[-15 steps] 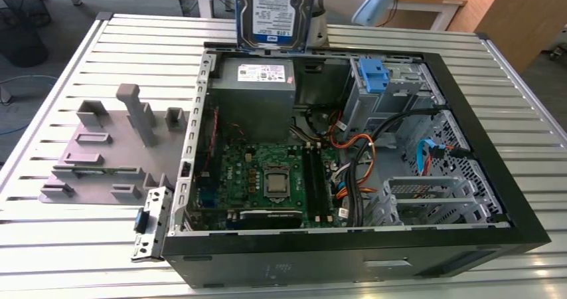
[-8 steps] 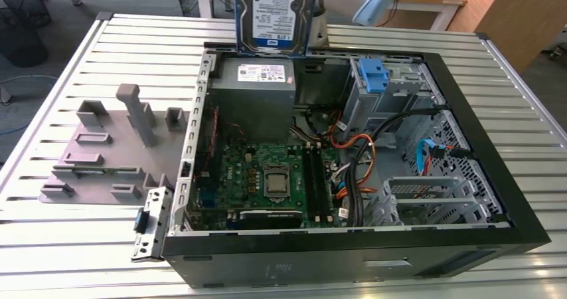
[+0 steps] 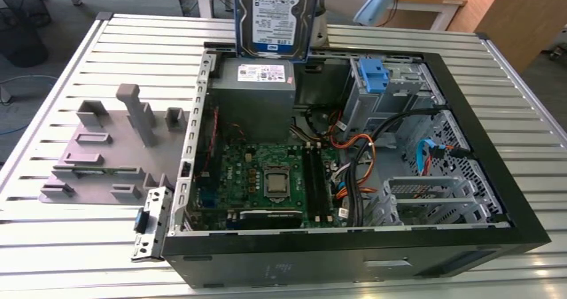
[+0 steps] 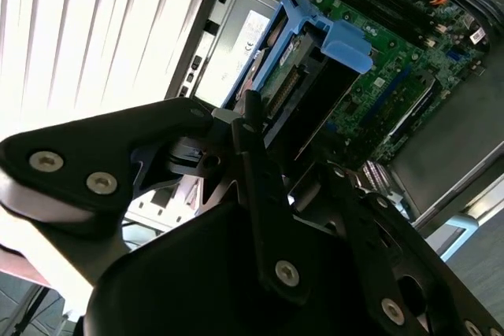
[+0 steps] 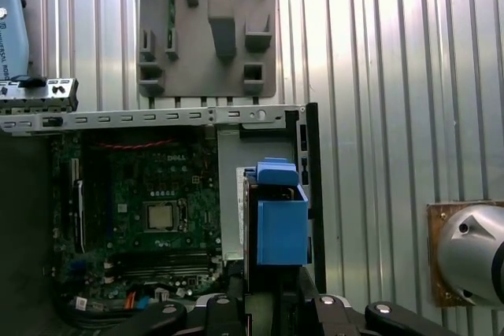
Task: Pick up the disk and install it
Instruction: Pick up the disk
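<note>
The tool (image 5: 272, 300) is clenched on the disk (image 3: 272, 20), which hangs upright, label showing, above the far edge of the case (image 3: 496, 199), over the power supply (image 3: 252, 93). Picking up looks done, and the carry toward installing is in hand. Seating it would call for keeping it upright and bringing it down square into the case.

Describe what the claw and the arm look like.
The claw is matte black, built from flat angular linkage bars joined by silver round-head screws. In the exterior view, the visible part of the arm looks pale grey-white and rounded, with a light blue cap.
</note>
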Tool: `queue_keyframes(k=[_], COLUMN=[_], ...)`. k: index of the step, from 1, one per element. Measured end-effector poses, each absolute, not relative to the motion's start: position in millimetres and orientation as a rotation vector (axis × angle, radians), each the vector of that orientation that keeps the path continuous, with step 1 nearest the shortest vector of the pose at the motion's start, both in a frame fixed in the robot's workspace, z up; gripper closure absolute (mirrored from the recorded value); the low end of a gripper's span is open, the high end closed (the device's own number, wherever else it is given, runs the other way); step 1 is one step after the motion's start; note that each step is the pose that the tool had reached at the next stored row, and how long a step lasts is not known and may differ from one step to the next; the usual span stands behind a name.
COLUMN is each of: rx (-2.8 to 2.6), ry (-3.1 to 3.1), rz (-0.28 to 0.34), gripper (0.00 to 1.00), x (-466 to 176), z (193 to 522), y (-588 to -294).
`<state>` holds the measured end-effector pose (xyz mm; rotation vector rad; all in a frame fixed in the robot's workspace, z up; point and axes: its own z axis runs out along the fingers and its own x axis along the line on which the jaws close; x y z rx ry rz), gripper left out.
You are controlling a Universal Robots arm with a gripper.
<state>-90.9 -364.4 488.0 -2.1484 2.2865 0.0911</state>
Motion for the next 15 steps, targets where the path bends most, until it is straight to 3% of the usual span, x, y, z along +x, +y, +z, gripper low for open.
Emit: queue_keyframes(k=[15], rx=[-2.148], ry=[2.286], rz=[0.091], gripper=[0.65], x=[-91], z=[488], y=[-391])
